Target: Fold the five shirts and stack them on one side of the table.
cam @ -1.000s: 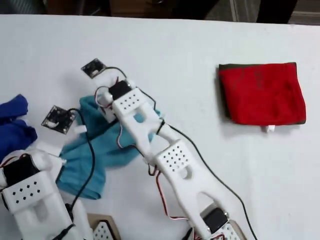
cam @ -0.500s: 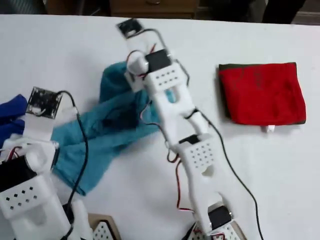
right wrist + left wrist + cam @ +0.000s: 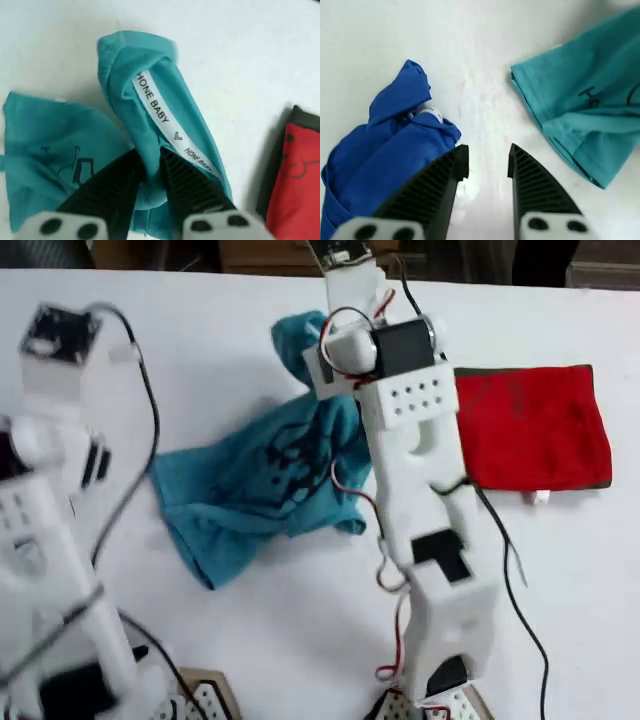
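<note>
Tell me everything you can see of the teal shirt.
The teal shirt looks like soft knit fabric, unfolded and crumpled. It has a dark line drawing on its front, stitched hems, and a white printed tape inside the neck. It sprawls across the middle of the white table, with its wider end lying flat toward the left arm's side. The right gripper is shut on the bunched neck end, its jaws pinching a fold beside the tape.

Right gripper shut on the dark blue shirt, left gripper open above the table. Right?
No: the right gripper is shut on the teal shirt, as the right wrist view shows. The left gripper is open above the table.
</note>
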